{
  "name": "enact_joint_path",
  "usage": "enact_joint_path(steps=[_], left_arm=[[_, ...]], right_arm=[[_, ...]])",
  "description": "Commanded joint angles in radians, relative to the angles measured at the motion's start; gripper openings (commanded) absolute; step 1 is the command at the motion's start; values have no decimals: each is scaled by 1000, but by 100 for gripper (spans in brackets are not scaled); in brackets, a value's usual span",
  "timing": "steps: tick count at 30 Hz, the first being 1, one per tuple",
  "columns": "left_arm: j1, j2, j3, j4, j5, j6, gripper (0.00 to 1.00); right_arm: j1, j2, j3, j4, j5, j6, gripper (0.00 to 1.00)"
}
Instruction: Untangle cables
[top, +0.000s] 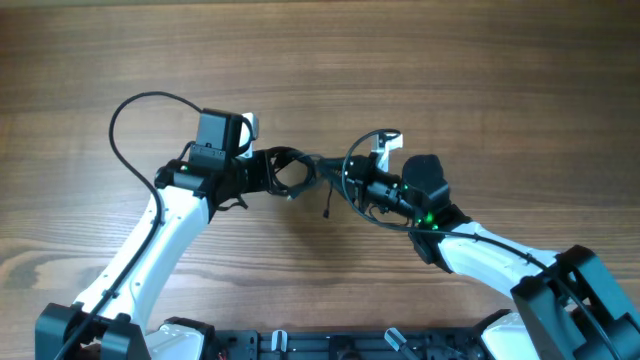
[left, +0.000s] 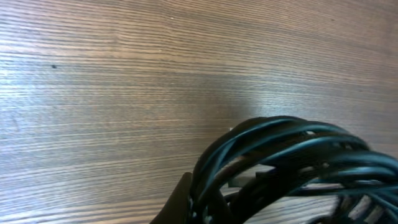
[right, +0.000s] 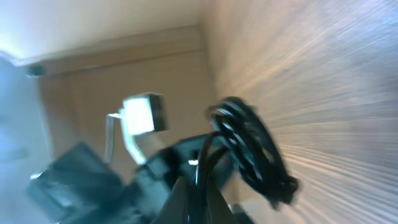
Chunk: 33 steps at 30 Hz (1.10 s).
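A bundle of thin black cables hangs between my two grippers over the middle of the wooden table. My left gripper is shut on the coiled part, which fills the lower right of the left wrist view. My right gripper is shut on strands of the same cables; in the right wrist view two strands run up between its fingers to the coil. A loose plug end dangles below the bundle.
The wooden table lies under everything. The left arm's own thicker black cable loops out at the left. The arm bases stand along the front edge.
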Motion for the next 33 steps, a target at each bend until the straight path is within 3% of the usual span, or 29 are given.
enact_joint_path(steps=[1, 11, 20, 28, 33], left_arm=[[-34, -20, 12, 15, -77, -93, 4], [-163, -10, 11, 23, -193, -208, 4], [-192, -10, 10, 23, -191, -211, 4], [-192, -10, 10, 4, -188, -211, 4], [-192, -10, 9, -19, -143, -195, 4]], right_arm=[[-10, 3, 12, 98, 29, 117, 5], [-10, 3, 12, 144, 219, 275, 5], [-10, 3, 12, 166, 435, 431, 5], [-11, 3, 12, 191, 588, 425, 5], [-11, 3, 12, 130, 695, 158, 5]])
